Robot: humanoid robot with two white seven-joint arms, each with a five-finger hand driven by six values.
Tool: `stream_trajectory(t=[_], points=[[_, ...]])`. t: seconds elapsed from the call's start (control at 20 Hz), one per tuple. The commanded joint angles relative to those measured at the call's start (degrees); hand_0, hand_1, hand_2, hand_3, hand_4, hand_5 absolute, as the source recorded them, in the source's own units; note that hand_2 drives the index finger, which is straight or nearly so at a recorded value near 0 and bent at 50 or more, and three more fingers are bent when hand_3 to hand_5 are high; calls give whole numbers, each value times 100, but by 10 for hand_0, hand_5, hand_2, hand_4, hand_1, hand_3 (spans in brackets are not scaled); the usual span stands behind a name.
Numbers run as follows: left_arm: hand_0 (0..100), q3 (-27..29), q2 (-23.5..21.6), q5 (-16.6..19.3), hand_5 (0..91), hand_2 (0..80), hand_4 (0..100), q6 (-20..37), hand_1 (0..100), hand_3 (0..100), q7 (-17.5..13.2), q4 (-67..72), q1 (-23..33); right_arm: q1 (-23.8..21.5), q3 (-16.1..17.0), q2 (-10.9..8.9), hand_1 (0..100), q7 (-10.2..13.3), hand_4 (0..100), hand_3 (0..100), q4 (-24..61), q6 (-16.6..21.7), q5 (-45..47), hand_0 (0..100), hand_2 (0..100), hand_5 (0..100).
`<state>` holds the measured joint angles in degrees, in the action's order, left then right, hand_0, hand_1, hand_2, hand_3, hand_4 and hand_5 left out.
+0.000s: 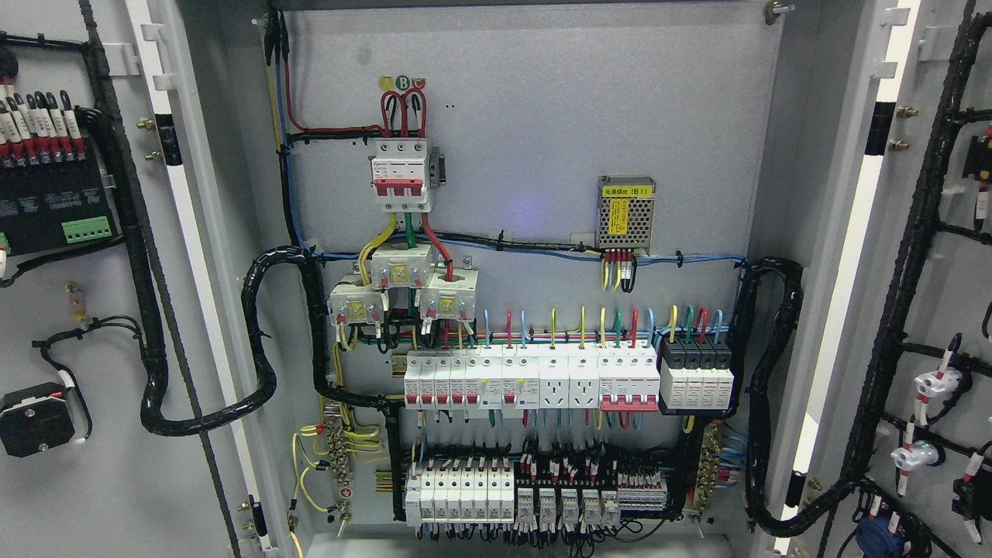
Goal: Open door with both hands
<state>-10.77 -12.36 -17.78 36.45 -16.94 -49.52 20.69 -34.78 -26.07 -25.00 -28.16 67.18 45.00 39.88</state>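
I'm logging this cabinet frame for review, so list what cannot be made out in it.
- Both robot hands: out of the head view entirely.
- Left door and right door: cut off by the picture's side edges, so their outer faces and handles are unseen.
- Printing on the lower breaker row: too small to read.
- Cabinet floor: cropped by the bottom edge.

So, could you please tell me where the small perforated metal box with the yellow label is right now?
In the head view, the perforated metal box sits on the cabinet's back panel, right of centre, above the row of white breakers and right of the red-handled main breaker.
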Motion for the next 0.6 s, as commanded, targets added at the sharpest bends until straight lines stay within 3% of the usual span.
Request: stream_trajectory(t=[0.0, 0.3, 0.45, 0.55], points=[[0, -22, 611, 187, 0, 0, 42, -24, 0, 0, -3, 2630, -521, 523, -136, 1075, 0, 39, 0, 0, -2716, 159, -24, 0, 0, 0], [0, 110, 980, 547, 0, 0, 42, -409, 0, 0, 6, 3677, -978, 1113, 136, 1568, 0, 170, 0, 0, -3939, -544, 2, 0, 0, 0], [0, 145, 1121, 556, 0, 0, 42, -1259, 0, 0, 15, 3853, -1137, 1359, 400, 1691, 0, 643, 0, 0, -4370, -1070, 11, 0, 0, 0], [0, 224, 1157, 556, 0, 0, 42, -1910, 0, 0, 32, 3897, -1260, 1491, 584, 1770, 0, 820, 0, 0, -4503, -1334, 11, 0, 0, 0]])
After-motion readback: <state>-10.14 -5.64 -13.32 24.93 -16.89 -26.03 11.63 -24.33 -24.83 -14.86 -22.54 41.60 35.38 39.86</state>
